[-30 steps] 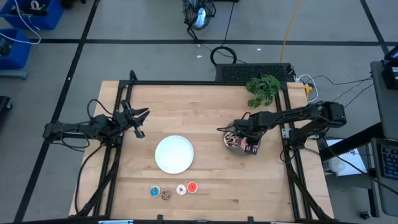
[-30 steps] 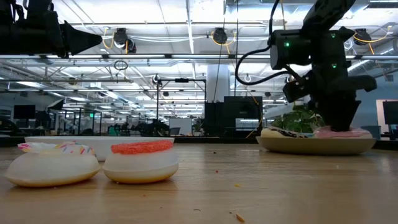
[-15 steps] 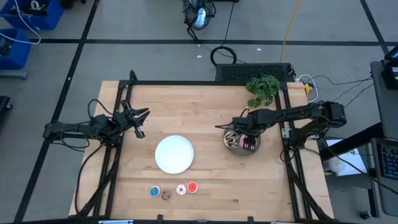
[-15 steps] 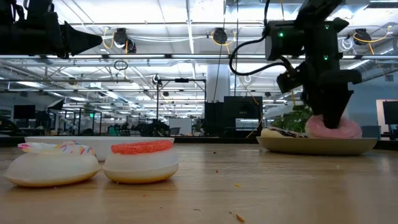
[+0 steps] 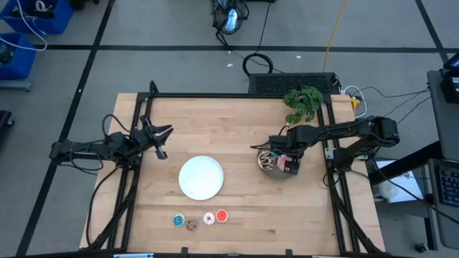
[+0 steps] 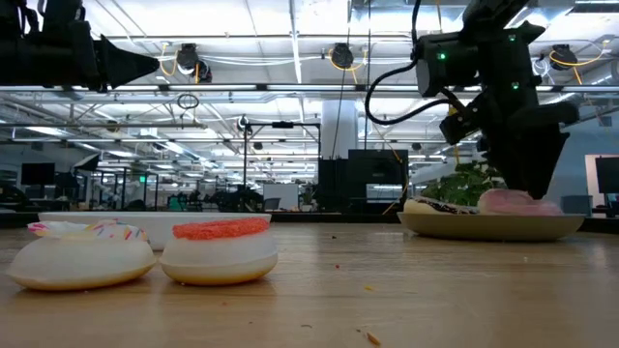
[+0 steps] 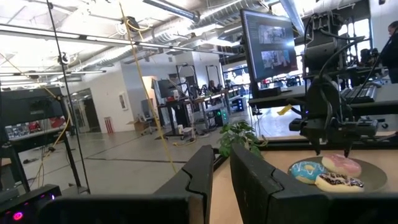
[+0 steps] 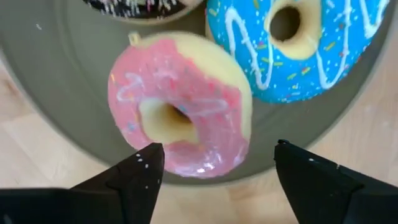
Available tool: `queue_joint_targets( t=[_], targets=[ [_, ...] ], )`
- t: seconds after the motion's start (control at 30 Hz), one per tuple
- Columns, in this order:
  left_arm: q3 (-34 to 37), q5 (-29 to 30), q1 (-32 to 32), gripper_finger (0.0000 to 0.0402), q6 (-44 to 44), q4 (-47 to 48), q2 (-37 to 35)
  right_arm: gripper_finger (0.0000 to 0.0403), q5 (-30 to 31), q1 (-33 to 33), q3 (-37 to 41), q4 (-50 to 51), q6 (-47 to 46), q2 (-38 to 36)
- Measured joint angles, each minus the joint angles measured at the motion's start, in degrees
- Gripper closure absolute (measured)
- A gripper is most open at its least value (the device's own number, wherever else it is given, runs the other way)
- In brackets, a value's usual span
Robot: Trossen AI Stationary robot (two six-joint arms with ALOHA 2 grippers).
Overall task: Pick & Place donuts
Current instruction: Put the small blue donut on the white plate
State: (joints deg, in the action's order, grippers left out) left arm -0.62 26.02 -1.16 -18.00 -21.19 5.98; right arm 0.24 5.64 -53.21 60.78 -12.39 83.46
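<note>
The pink donut point(image 8: 180, 115) lies on the gray plate point(image 8: 56, 81) beside the blue sprinkled donut point(image 8: 298, 37) and the brown-white donut point(image 8: 137, 6). My right gripper point(image 8: 217, 155) hangs open just above the plate point(image 5: 278, 172), its fingers on either side of the pink donut point(image 6: 508, 201) without touching it. Near the front edge lie the tiny donuts: blue point(image 5: 178, 221), brown point(image 5: 191, 224), cream point(image 5: 209, 218) and red point(image 5: 221, 214). My left gripper point(image 5: 163, 142) waits at the table's left, its fingers close together and holding nothing.
A white plate point(image 5: 201, 178) sits at the table's middle. A green plant point(image 5: 303, 100) stands at the far right corner, just behind the gray plate. A black frame point(image 5: 237, 95) borders the table.
My right gripper has opened and let go of the pink donut, then risen a little. The donut stood tilted up under the fingers half a second ago and now lies flatter on the gray plate.
</note>
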Motion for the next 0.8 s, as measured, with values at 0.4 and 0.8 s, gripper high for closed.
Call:
queue_joint_targets(
  t=[0.4,0.8],
  targets=[
    [0.0,0.0,0.01,0.0339,-0.02,-0.03,0.01,0.0126,-0.05,-1.4,-11.05,8.95,-1.28,-0.75],
    [0.0,-0.06,0.01,0.0339,1.43,0.03,0.02,0.0313,4.26,-15.11,-10.37,-18.23,4.56,-13.92]
  ],
)
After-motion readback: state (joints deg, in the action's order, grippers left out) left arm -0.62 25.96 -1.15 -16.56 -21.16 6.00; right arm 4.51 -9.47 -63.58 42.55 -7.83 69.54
